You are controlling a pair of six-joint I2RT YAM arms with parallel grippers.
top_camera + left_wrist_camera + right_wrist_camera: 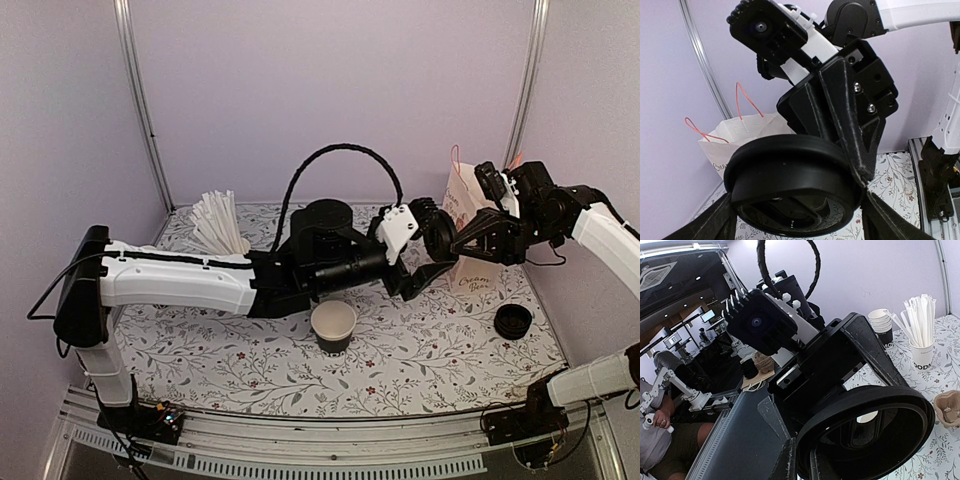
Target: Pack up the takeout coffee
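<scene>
Takeout coffee cup [333, 322]: upright and uncapped at the front middle of the worktop [430, 355], pale inside showing, just in front of the left forearm; its contents are hard to make out
Lid [790, 180]: round and black, held in the air to the right of the cup, in front of the paper bag [747, 132]
Right gripper [801, 462]: closed, pinching the lid's rim between its fingertips
Left gripper [797, 196]: fingers spread wide, one on each side of the lid; whether the pads touch it cannot be told
Hidden: the lid fills much of both wrist views and blocks the worktop under it; in the top view the two grippers cover the bag's middle, so its print is only partly readable
Cut off: a brown pulp cup carrier [947, 410] runs off the right edge of the right wrist view
Edges and room: the cup stands apart from everything else on the worktop; loose black lids [513, 321], one or a low stack, lie near the right edge, well apart from the cup
Back left: straw holder [922, 357] full of white straws, with a stack of lidless cups [883, 326] just beside it
Surface: white covering printed with grey leafy sprigs and small red flowers
Room: lilac walls, metal posts in the back corners, a metal rail along the near edge
</scene>
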